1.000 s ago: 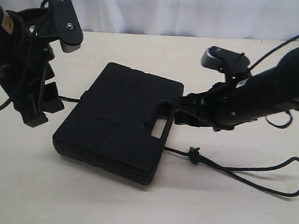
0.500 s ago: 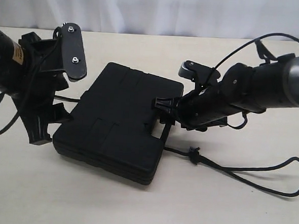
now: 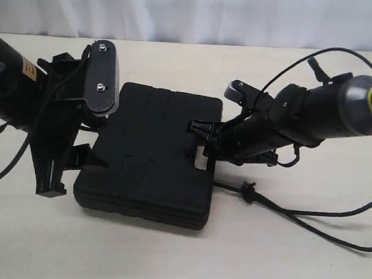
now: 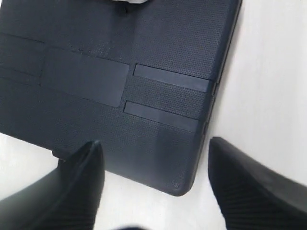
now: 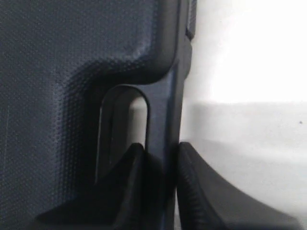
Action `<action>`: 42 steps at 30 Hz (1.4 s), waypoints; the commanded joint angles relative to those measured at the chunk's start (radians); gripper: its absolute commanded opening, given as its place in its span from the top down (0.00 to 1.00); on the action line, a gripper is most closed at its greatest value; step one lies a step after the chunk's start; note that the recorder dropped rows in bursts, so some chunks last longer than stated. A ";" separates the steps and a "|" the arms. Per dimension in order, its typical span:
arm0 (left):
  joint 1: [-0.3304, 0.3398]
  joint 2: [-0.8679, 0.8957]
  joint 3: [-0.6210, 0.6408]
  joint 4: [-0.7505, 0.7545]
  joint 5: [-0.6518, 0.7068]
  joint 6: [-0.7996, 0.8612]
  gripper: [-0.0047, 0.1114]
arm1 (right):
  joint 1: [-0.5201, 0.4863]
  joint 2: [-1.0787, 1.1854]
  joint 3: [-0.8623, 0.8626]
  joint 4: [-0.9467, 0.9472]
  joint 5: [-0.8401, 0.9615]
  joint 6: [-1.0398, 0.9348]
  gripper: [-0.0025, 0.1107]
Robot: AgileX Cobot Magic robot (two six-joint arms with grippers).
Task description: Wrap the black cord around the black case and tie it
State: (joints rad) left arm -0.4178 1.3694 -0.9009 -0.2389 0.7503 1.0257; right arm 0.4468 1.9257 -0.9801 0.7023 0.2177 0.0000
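The black case (image 3: 153, 163) lies flat on the table. My right gripper (image 3: 205, 137) is shut on the bar of its handle slot (image 5: 123, 129); one finger sits inside the slot, the other outside (image 5: 160, 153). My left gripper (image 3: 67, 167) stands open at the case's left edge, its fingers (image 4: 81, 184) spread either side of a rounded case corner (image 4: 184, 184) without touching it. The black cord (image 3: 307, 216) comes out from under the case's right side, passes a small frayed knot (image 3: 249, 193) and loops away to the right on the table.
The cream table (image 3: 166, 258) carries only the case and cord. A white backdrop (image 3: 193, 13) closes off the far edge. The arms' glossy cables (image 3: 291, 64) arch above the right arm.
My right gripper has closed on the handle bar after reaching into the slot. The case has turned and slid slightly, dragging the cord. My left arm has swung closer to the case's left side.
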 commanded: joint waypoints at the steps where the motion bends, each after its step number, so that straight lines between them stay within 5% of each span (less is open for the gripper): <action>1: -0.002 0.000 0.003 -0.009 0.002 0.025 0.44 | -0.003 -0.063 0.003 -0.001 0.033 -0.015 0.94; 18: -0.007 -0.013 0.003 0.080 0.023 0.029 0.44 | -0.003 -0.298 -0.002 0.231 0.023 -0.013 0.94; 28: -0.206 -0.176 0.003 0.158 0.059 -0.023 0.52 | -0.003 -0.298 -0.068 0.231 0.034 -0.013 0.94; 33: -0.241 -0.218 0.098 0.160 0.060 -0.060 0.52 | -0.003 -0.298 -0.095 0.231 0.050 -0.013 0.94; 39: -0.298 -0.220 0.285 0.229 -0.180 -0.089 0.52 | -0.003 -0.298 -0.111 0.231 0.075 -0.041 0.94; 42: -0.356 -0.220 0.291 0.281 -0.249 -0.253 0.52 | -0.003 -0.298 -0.111 0.231 0.079 -0.057 0.94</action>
State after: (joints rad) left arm -0.7253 1.1538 -0.6180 0.0000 0.5961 0.9090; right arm 0.4468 1.6476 -1.0794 0.9205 0.3137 -0.0307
